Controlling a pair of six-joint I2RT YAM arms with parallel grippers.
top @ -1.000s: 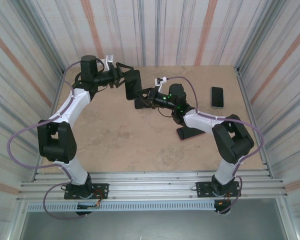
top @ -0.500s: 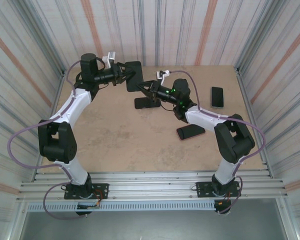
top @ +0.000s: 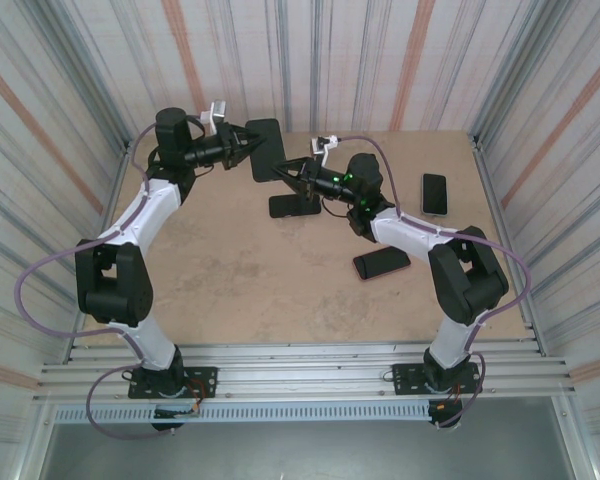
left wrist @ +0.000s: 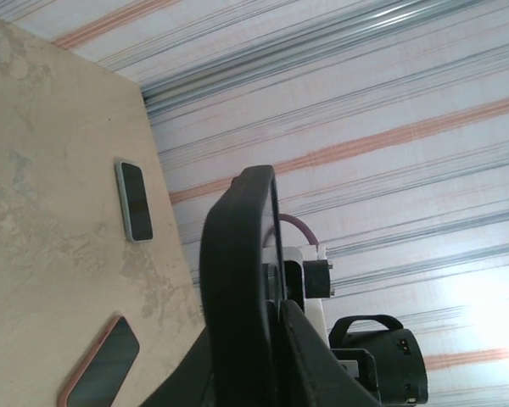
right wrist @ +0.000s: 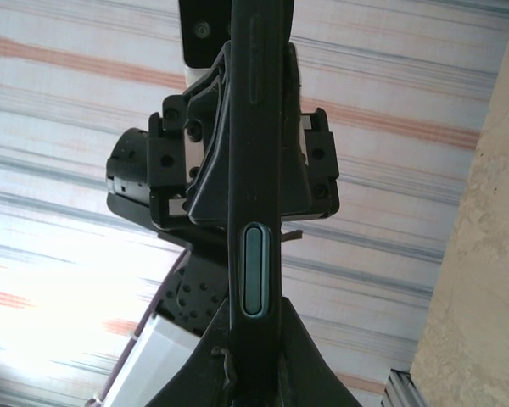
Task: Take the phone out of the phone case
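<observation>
What's moved: compared with a second back, the cased phone (top: 269, 150) is sitting higher and closer to the back wall. Both wrists are now angled up with it.
Left gripper (top: 251, 147): clenching on the cased phone's left edge. In the left wrist view the left fingers (left wrist: 304, 349) are pressing right against the slab (left wrist: 237, 280).
Right gripper (top: 288, 173): gripping the opposite edge from the other side. In the right wrist view the right fingers (right wrist: 307, 366) are hugging both faces of it (right wrist: 254, 170).
Cased phone: hanging in the air, pinched between the two sets of fingertips and turned edge-on to both wrist cameras. Can't really tell whether the phone is starting to come out of the case.
Below the right fingertips: a black phone (top: 298, 205) is lying flat on the table (top: 230, 270).
Further to the right of the right fingers: a pink-edged phone (top: 382, 263) and a white-edged phone (top: 435, 193) are lying well apart from both grippers.
</observation>
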